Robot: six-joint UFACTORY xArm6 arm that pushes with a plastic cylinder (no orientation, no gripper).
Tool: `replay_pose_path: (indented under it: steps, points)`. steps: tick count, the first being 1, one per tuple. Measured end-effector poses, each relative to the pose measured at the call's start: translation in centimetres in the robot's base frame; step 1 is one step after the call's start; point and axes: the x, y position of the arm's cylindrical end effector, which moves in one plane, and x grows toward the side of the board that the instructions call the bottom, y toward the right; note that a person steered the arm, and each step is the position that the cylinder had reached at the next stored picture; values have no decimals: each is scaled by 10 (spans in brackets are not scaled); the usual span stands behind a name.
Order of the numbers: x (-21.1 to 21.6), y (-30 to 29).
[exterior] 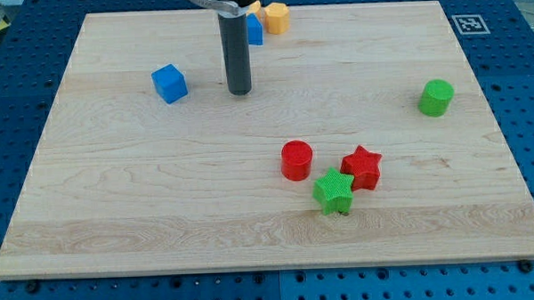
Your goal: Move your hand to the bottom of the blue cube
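Eight blocks or so on the wooden board (117, 200), rod standing near the blue cube.

Left to right: blue cube (169, 84) sits upper left, w/ my tip (240, 91) just to its right, apart from it, at about the same height in the view — no jaws on the rod, so nothing to open or close. Behind the rod, a second blue block (256, 30) partly hidden, touching an orange block (277, 18) at the top edge. Lower centre: red cylinder (296, 160), green star (333, 191) touching red star (362, 167). Far right — green cylinder (436, 98), alone.
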Motion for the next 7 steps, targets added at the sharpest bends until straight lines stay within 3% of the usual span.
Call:
replay_pose_path:
  steps: [3,7]
  points:
    - [47,-1]
    - [67,-56]
